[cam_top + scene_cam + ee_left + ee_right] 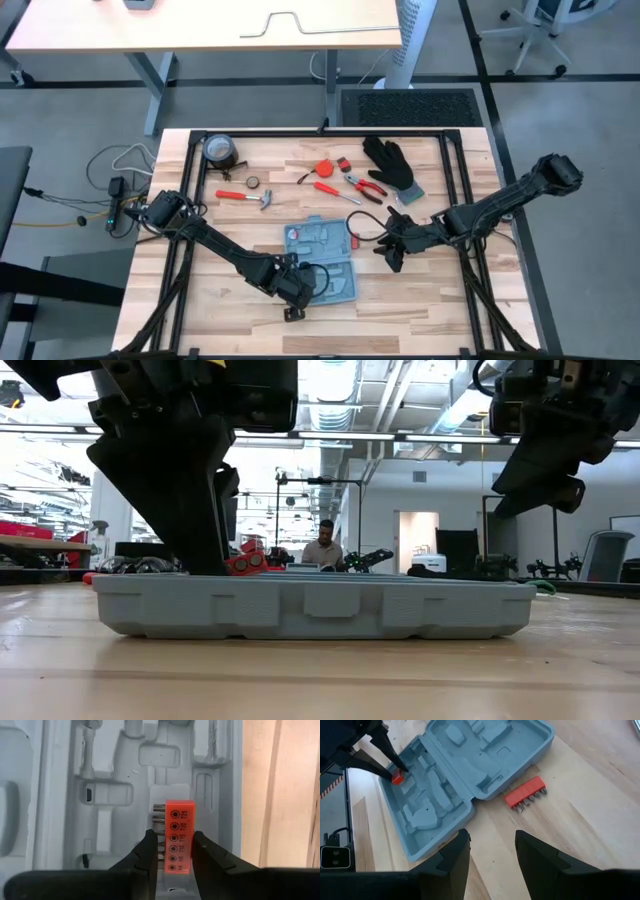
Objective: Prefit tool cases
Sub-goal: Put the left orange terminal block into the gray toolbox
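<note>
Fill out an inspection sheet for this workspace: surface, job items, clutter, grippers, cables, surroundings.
Surface: wooden table, bare at its edges.
Job items: light-blue tool case lies open; orange bit holder held over its slots; second red bit holder on the wood beside the case.
Clutter: black glove, hammer, pliers, tape roll.
Grippers: left gripper shut on the orange bit holder inside the case; right gripper open, hovering beside the case.
Cables: loose bundle on the floor off the table's left edge.
Surroundings: person seated far behind.
</note>
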Robot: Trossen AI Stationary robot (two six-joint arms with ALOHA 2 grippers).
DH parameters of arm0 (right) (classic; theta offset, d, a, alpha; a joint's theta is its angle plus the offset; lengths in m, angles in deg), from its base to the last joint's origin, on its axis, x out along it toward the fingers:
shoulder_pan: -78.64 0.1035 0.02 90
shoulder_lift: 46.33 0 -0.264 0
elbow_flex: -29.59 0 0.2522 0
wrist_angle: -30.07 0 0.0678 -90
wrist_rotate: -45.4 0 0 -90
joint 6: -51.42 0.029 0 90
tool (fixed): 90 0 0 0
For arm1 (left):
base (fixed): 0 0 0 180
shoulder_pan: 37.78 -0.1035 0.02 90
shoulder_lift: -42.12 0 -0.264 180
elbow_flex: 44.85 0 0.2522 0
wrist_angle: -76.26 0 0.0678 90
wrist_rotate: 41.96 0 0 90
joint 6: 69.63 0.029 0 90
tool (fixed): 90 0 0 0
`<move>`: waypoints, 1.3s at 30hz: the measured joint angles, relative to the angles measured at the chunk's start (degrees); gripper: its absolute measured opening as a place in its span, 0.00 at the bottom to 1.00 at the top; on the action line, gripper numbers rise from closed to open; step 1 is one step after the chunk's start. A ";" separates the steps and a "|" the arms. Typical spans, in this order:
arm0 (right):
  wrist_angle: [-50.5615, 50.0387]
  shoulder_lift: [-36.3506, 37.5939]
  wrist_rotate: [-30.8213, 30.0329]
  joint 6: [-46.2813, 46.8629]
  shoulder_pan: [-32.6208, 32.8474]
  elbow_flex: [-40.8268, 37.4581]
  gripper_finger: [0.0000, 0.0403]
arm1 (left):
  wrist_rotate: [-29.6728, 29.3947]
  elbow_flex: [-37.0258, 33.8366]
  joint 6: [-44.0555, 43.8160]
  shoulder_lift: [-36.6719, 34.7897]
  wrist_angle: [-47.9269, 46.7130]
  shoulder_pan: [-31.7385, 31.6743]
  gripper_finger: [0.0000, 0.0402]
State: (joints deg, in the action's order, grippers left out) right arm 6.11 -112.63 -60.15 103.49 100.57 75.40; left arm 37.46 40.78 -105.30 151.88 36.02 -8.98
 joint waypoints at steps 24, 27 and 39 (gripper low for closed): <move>0.00 -0.02 0.02 -0.02 0.02 0.00 0.41 | 1.77 0.00 1.15 0.00 -2.50 0.00 0.21; 0.00 -0.02 0.02 -0.04 0.02 0.00 0.41 | 1.70 0.00 1.22 0.00 -3.00 -0.02 0.21; 11.59 -0.50 2.16 -4.03 0.02 -0.07 0.41 | 1.37 0.00 2.92 0.00 -4.71 -1.01 0.21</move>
State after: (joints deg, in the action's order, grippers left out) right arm 17.70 -113.13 -57.99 99.47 100.60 75.33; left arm 38.82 40.78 -102.38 151.88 31.30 -9.99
